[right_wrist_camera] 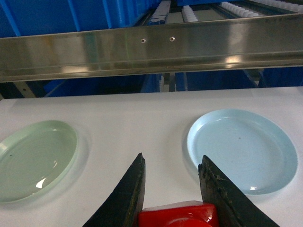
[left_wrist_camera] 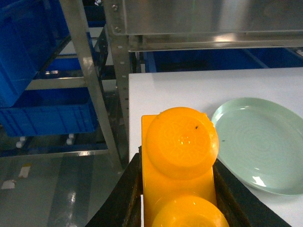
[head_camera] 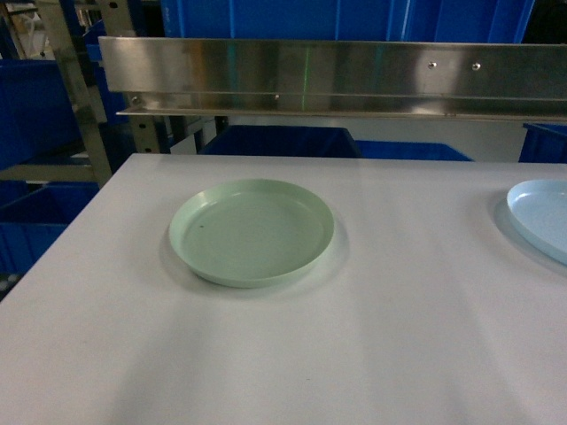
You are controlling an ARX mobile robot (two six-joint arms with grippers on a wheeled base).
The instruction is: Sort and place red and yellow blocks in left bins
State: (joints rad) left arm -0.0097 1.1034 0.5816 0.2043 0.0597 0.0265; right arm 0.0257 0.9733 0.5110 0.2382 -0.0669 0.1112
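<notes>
Blocks held in both grippers, two plates on the table

Two blocks show, one in each wrist view. Two plates lie on the white table (head_camera: 399,336): a pale green plate (head_camera: 252,231) and a light blue plate (head_camera: 542,215). Neither arm appears in the head view.

The yellow block (left_wrist_camera: 180,165) is a glossy orange-yellow plastic brick with two round raised studs on top; the nearer stud is cut off by the bottom edge of the left wrist view. It sits between the dark fingers of the left gripper (left_wrist_camera: 177,198), whose jaws press against its two long sides, so the left gripper is clamped on it. The block hangs over the left edge of the table, just left of the green plate, which is bare.

The red block (right_wrist_camera: 177,215) shows only as a shiny red top with rounded corners at the bottom of the right wrist view. It lies between the two black fingers of the right gripper (right_wrist_camera: 173,208), which stand narrow and close against its sides, gripping it. The right gripper is above bare table between the two plates, nearer the blue one, which holds nothing.

Behind the table runs a long stainless-steel rail (head_camera: 328,75) on a metal frame (left_wrist_camera: 90,80). Beyond and beneath it stand several blue plastic crates (left_wrist_camera: 42,116), on the shelving to the left and behind the table's far edge. The steel rail spans the whole far side of the table in all three views.
</notes>
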